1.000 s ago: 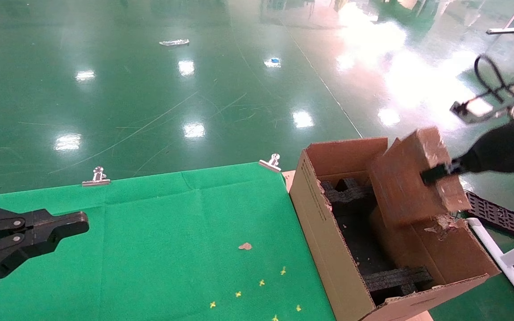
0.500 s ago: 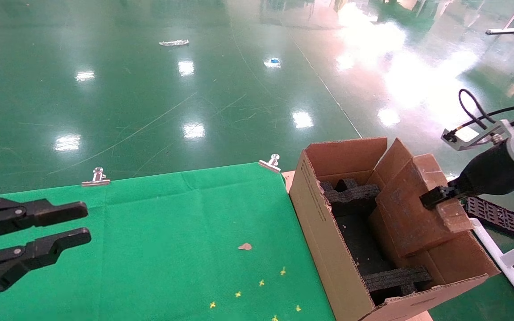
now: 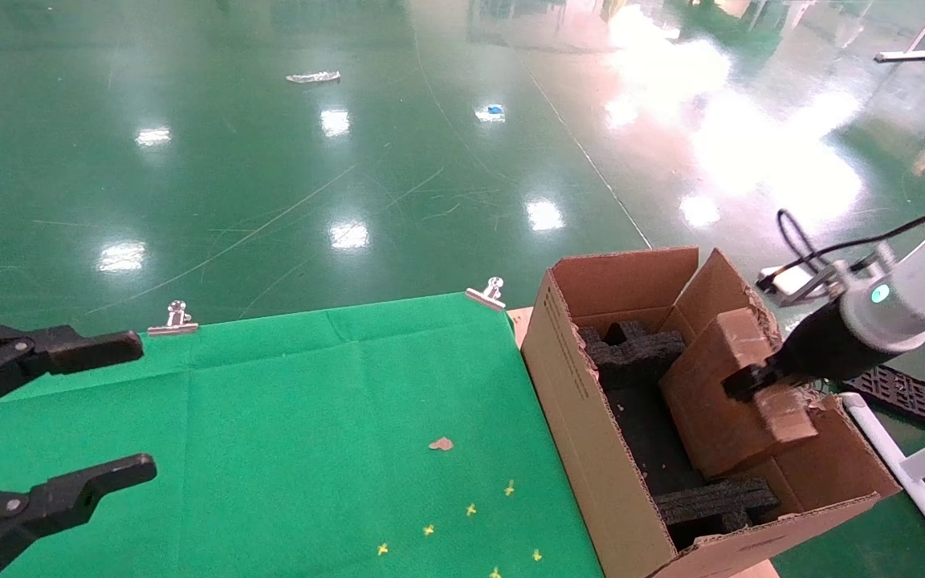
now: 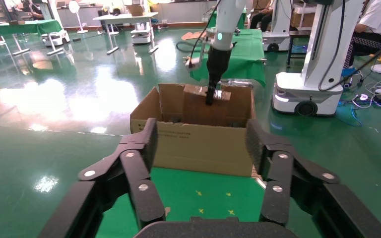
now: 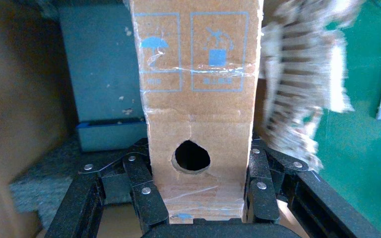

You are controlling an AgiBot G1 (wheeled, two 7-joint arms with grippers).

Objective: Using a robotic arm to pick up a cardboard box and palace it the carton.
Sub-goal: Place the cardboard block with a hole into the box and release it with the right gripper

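While my right gripper point(image 3: 739, 384) is clamping the cardboard box point(image 3: 731, 401) partway inside the carton point(image 3: 583, 409), arm angling down, my left gripper point(image 3: 113, 409) is hanging wide open over the desk point(image 3: 310, 417).

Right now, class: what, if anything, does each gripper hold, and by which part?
The right gripper grips the cardboard box across its narrow end, beside the round hole, inside the carton. The left gripper is open, holding nothing.
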